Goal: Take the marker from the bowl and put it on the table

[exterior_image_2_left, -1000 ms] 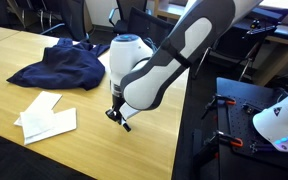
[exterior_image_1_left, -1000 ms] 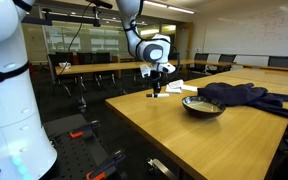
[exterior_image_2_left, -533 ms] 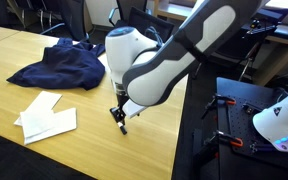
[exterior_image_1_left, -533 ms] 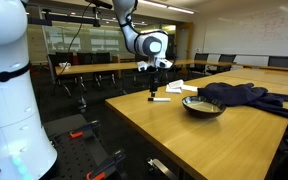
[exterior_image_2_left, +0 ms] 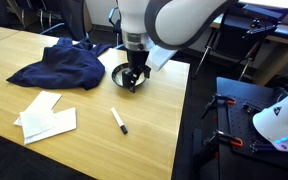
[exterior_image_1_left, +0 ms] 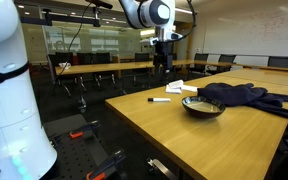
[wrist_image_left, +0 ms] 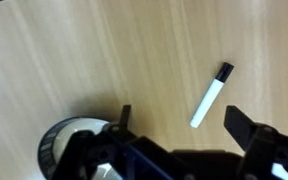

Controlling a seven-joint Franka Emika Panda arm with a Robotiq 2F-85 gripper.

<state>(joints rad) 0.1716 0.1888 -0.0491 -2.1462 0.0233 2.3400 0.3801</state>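
On the pale wood-grain bench (exterior_image_2_left: 159, 145), the marker (exterior_image_2_left: 118, 122) lies flat and apart from the bowl (exterior_image_1_left: 202, 106), so the placing step is judged complete. The marker is a slim white cylinder with a black cap; the bowl is round and shallow. The pincer (wrist_image_left: 181, 122) hangs above both, fingers spread wide and empty, with nothing left to hold. A crumpled dark cloth (exterior_image_2_left: 59, 65) lies just beside the bowl.

The wooden desk (exterior_image_2_left: 159, 110) carried a white marker (exterior_image_2_left: 118, 121) lying flat on bare wood, a bowl (exterior_image_1_left: 202, 104) near it, a crumpled navy cloth (exterior_image_2_left: 59, 65) just beside the bowl, and white paper sheets (exterior_image_2_left: 46, 115) apart.
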